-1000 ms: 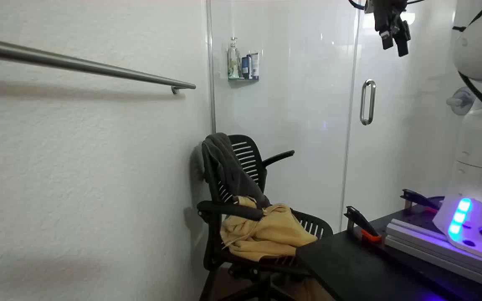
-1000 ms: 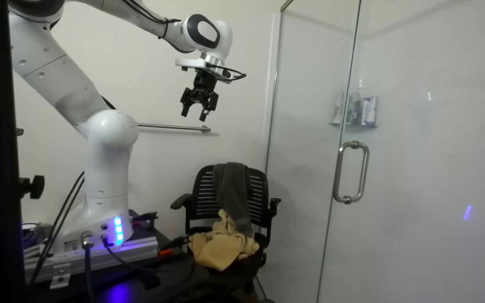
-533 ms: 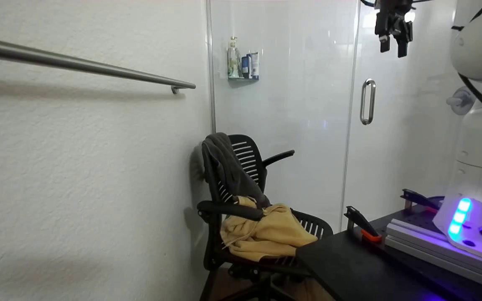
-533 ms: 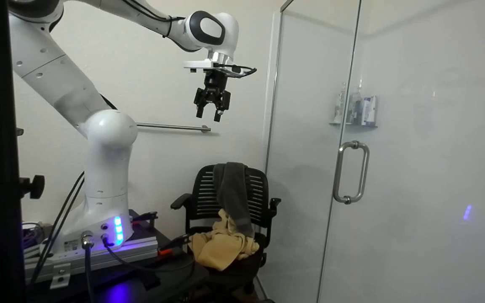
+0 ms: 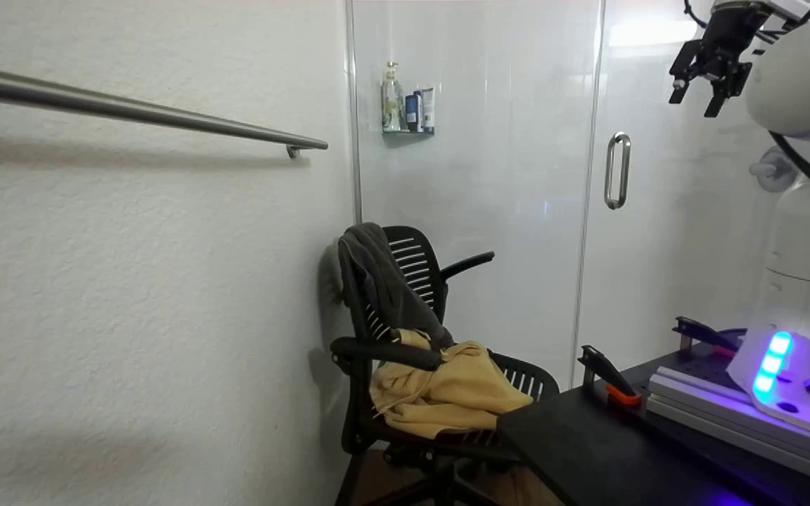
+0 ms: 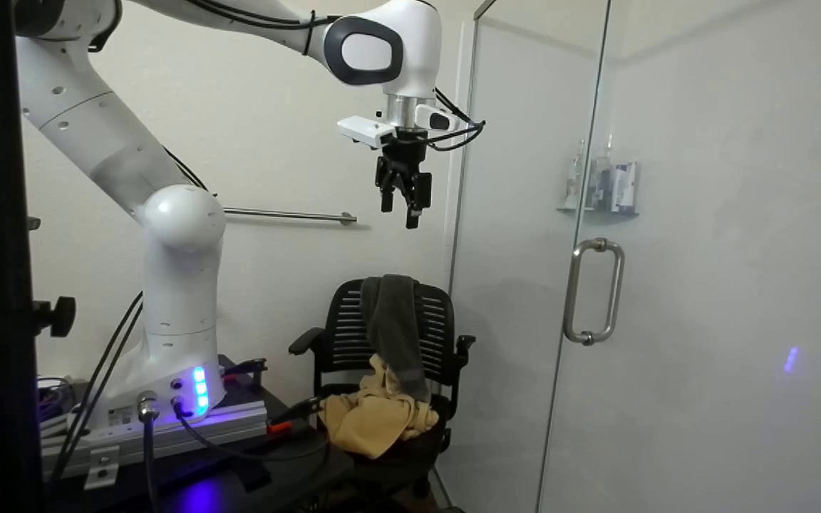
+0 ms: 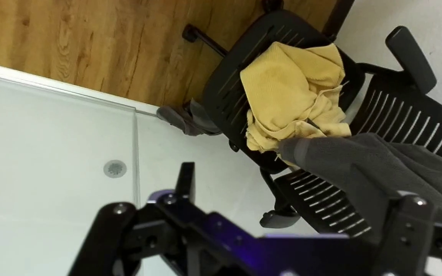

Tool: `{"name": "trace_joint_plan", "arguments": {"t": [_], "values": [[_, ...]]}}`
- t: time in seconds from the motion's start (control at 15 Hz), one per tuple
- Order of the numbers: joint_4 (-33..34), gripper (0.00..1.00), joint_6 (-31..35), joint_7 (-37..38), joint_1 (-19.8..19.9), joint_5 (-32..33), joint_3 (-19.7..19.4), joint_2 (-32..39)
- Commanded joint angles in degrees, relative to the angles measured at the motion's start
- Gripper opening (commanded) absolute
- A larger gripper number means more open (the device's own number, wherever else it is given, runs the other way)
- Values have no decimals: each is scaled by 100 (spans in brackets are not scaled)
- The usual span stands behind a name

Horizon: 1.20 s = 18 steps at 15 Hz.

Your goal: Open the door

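Note:
The door is a tall glossy panel (image 5: 651, 274) right of a vertical seam. It also shows in an exterior view (image 6: 710, 299). It stands shut, in line with the panel beside it. Its grey metal loop handle shows in both exterior views (image 5: 626, 171) (image 6: 618, 292); I do not see it in the wrist view. My gripper (image 6: 400, 214) points down, left of the handle and higher, clearly apart from it. It also shows high at the right in an exterior view (image 5: 696, 102). In the wrist view (image 7: 272, 172) the fingers stand wide apart with nothing between them.
A black chair (image 6: 345, 335) with a yellow cloth (image 6: 375, 424) and a grey towel (image 6: 393, 313) stands below the gripper by the wall. A metal rail (image 5: 138, 107) runs along that wall. The black table (image 5: 609, 450) with clamps (image 5: 605, 369) carries the arm's base.
My gripper has moved right in both exterior views, ending slightly lower, and the wrist has turned. It looks larger in an exterior view. It stays open. Door and handle have not moved.

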<state>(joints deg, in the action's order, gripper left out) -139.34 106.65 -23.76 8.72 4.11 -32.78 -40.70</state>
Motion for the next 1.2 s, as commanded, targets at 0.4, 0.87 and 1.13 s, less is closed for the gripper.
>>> {"name": "trace_joint_plan", "arguments": {"t": [0.4,0.87,1.13], "values": [[-37,100,2204,314,794,853,23,1069],[102,100,4266,422,766,289,-92,2418],[37,100,4187,371,853,95,183,2332]]}}
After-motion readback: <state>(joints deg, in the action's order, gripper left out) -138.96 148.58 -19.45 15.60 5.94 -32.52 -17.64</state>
